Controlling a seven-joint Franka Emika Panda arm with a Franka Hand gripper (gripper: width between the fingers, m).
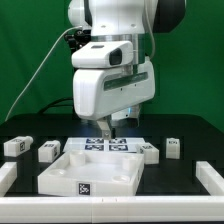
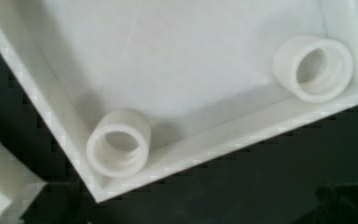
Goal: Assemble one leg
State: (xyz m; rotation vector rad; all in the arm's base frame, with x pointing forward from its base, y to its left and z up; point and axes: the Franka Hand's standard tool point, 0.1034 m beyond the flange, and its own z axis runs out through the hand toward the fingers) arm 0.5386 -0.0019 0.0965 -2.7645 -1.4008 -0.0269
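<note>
Above the black worktop (image 1: 25, 165), the white arm (image 1: 110, 60) fills the middle of the exterior view, its bulky wrist housing hanging low in front of a green backdrop (image 1: 30, 50). Below it, just behind the white rail nearest the camera, lies the large white square tray-like piece (image 1: 90, 168), open side up, with a small tag (image 1: 84, 187) on its front wall. Just behind the tray, the marker board (image 1: 112, 146) lies flat, its two rows of tags showing above the tray's far rim. One leg (image 1: 17, 146) and a second leg (image 1: 47, 151) sit on the worktop at the exterior view's left, a third leg (image 1: 150, 152) and a fourth leg (image 1: 173, 147) at its right, all apart from the tray and from each other. The claw (image 1: 107, 128) hangs over the marker board, clear of every leg; its jaws stand open. The wrist view shows a corner of the tray's floor (image 2: 176, 70) with two round raised sockets (image 2: 123, 145) (image 2: 313, 68).
</note>
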